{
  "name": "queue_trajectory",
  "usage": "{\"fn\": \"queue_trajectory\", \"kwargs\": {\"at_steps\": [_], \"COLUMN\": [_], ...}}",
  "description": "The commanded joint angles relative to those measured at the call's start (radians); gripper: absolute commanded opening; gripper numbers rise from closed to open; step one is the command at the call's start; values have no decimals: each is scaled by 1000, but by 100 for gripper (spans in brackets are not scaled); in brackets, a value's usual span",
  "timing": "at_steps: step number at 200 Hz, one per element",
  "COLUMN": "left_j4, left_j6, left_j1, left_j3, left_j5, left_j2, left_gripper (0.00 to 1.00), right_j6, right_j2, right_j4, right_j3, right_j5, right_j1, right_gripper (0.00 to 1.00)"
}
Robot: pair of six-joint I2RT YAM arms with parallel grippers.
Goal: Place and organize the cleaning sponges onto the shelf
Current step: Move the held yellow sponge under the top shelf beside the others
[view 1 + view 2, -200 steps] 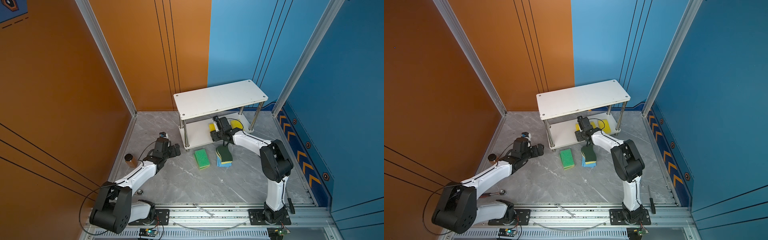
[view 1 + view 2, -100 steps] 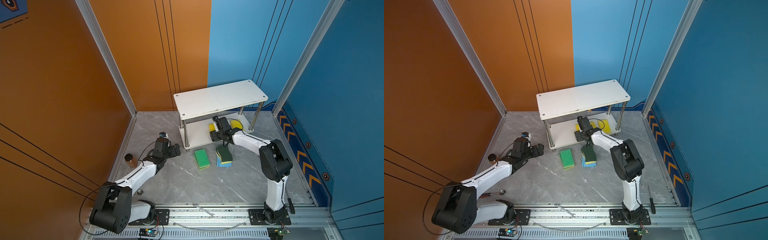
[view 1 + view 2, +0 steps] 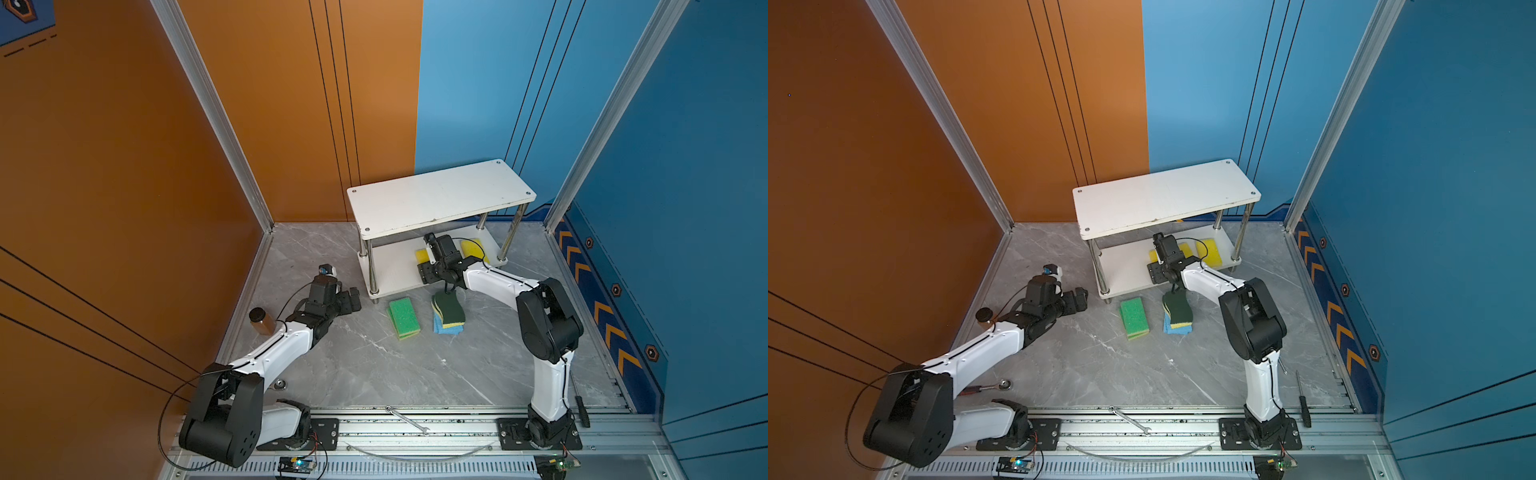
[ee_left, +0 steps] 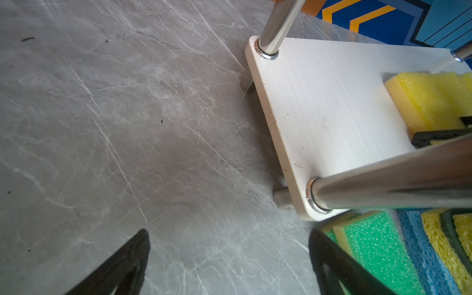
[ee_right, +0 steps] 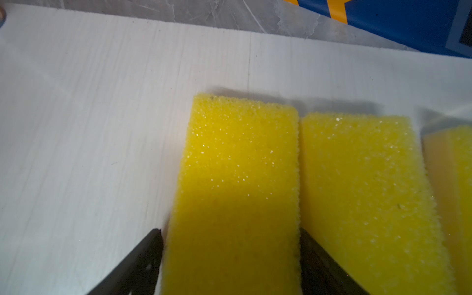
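At the far left edge of the grey marbled worktop (image 3: 374, 365) stands a small brown canister (image 3: 259, 321). Just to its right, the left tool (image 3: 354, 299) hovers low over the worktop. Its two black fingers are spread wide with nothing between them, pointing toward the near-left foot of the shelf (image 3: 440, 199).

The shelf is a white two-tier rack on chrome posts, standing at the back, in the middle. On the worktop just in front of it, a bright green sponge (image 3: 403, 318) lies flat. Right beside that is a small pile, with a wavy dark-green-topped sponge (image 3: 449, 309) resting on a light blue sponge (image 3: 446, 329).

The right arm reaches in under the top board. The right tool (image 5: 229, 231) sits low over the lower board (image 3: 390, 266), its jaws parted on either side of a yellow sponge (image 5: 235, 166) that lies flat there. The foam does not look pinched. A second yellow sponge (image 5: 357, 191) lies against its side, and a third yellow sponge (image 5: 457, 178) sits just beyond.

At the front right, a screwdriver (image 3: 582, 411) lies by the rail.
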Motion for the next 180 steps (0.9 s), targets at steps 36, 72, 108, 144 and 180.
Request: {"fn": "queue_trajectory", "kwargs": {"at_steps": [36,72,108,144,180], "left_j4": [-29,-28,-28,-28,-28], "left_j6": [-1,-2,-2,-2,-2], "left_j1": [7,7,7,7,7], "left_j3": [-7,-5,-7,-8,-5], "left_j5": [-22,-19,-20,-20,-20], "left_j2": [-23,-22,-22,-22,-22], "left_gripper": [98,98,98,98,98], "right_j6": [-10,-19,-27,-29,-31], "right_j2": [17,5,4,-1,-14], "right_j4": [4,5,7,14,14], "right_j3": [8,1,-5,-17,-26], "right_j5": [8,8,-6,-21,-17], "right_j1": [4,3,-2,-7,-11], "right_gripper": [80,80,78,77,77]}}
